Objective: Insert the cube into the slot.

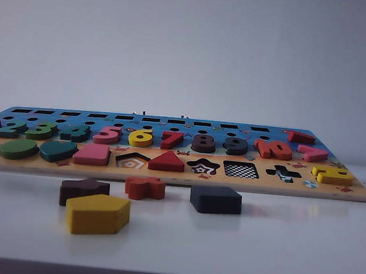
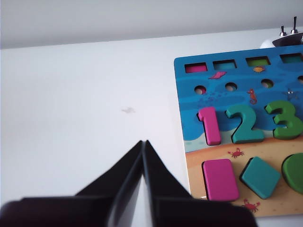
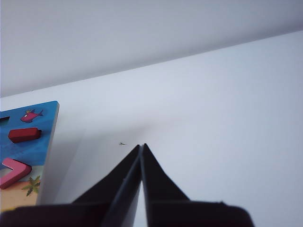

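Cube [image 1: 216, 199] near counter [image 1: 289, 244] front edge, before slot [image 1: 241, 170]: rigid, light, likely smooth; pinch opposite flat sides. Left gripper [image 2: 143, 143], right gripper [image 3: 142, 146] pressed together, empty, over counter beside board ends.

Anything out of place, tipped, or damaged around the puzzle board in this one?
Nothing damaged or spilled. Four pieces lie loose on the table in front of the board: navy cube, yellow pentagon, brown piece, orange piece. The checkered slot is empty.
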`<state>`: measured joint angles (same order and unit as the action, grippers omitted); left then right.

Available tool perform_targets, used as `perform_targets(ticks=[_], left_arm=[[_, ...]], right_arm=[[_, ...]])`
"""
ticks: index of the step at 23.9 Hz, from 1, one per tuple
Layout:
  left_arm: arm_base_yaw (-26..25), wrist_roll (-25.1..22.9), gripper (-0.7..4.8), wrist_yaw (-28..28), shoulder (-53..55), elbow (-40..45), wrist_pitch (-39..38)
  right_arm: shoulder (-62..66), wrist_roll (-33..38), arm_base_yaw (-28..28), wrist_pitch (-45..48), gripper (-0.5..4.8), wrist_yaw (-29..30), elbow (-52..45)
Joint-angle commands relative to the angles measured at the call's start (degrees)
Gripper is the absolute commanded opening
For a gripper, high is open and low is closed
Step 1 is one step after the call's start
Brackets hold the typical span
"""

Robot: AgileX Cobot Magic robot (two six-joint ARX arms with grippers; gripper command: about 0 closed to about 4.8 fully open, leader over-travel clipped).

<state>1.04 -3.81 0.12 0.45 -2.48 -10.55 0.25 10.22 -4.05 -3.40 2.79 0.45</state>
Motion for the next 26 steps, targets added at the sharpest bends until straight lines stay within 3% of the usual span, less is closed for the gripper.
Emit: perform_targets(ticks=[1,7,21,26], left_arm=[[0.07,-0.24,0.17,0.31,1.29,-0.50,0.59],[2.78,-1.22,0.17,1.49,9.29,-5.20,0.00],[17.42,-1.33,0.17,10.95,22.16,-20.04,-9.86],[23.28,-1.33,0.17,13.86,25.29,-24.63,-15.82]], right_arm=[[-0.11,-0.20,-0.09,0.76,-0.03,0.04,-0.20],[-0.11,-0.20,-0.09,0.76,-0.04,0.04,-0.20],[-0.11,3.72,-0.09,0.81,0.02,0.35,0.07],[-0.11,6.80,-0.09,-0.52,0.44,5.79,2.23]])
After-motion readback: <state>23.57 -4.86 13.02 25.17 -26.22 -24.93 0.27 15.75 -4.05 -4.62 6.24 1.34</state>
